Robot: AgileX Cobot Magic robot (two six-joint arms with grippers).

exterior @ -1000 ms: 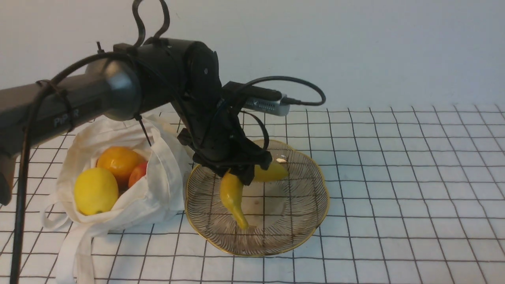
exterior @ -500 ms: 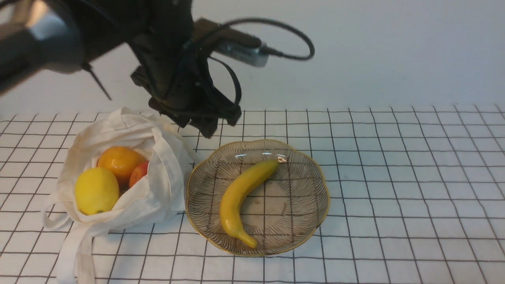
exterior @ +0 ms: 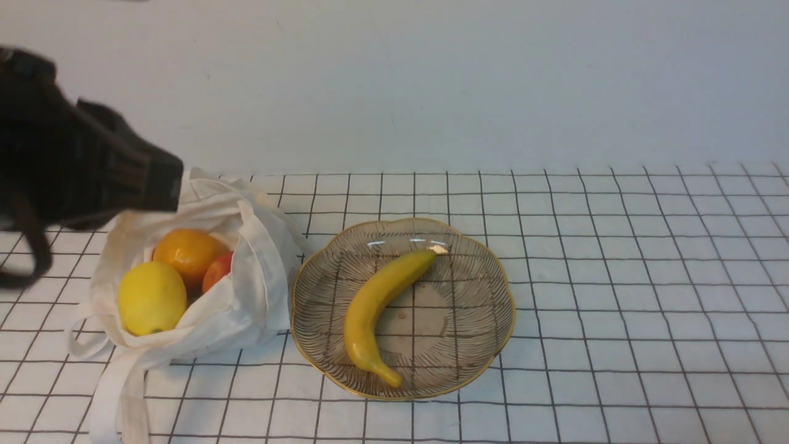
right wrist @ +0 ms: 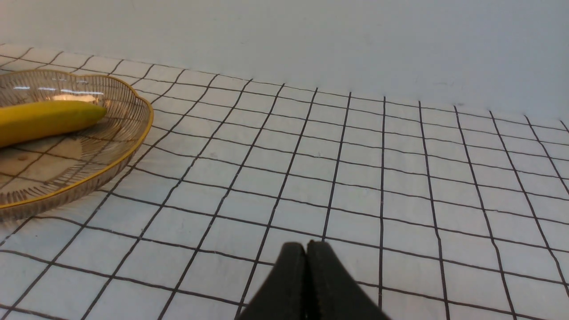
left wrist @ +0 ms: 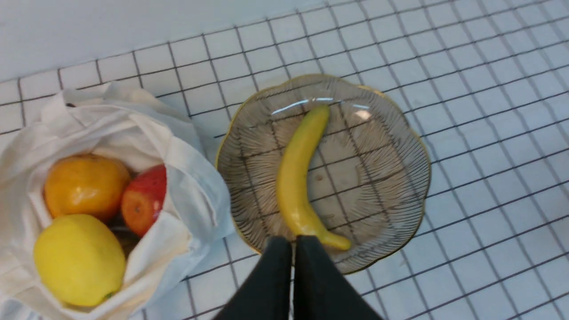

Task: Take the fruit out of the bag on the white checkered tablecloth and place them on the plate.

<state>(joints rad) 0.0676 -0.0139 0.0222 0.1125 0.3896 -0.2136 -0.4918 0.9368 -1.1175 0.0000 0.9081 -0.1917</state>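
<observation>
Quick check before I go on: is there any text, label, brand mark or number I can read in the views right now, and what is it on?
No text can be read in any view.
The bag, plate, banana and tablecloth show no print, sticker or number.
The left arm is too blurred in the front view to show whether it carries any marking.

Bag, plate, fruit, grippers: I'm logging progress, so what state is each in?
bag: open, holding three fruits
lemon: in the bag
orange: in the bag
red fruit: in the bag
banana: lying on the plate
plate: holds only the banana
left gripper: shut, empty
right gripper: shut, empty
</observation>
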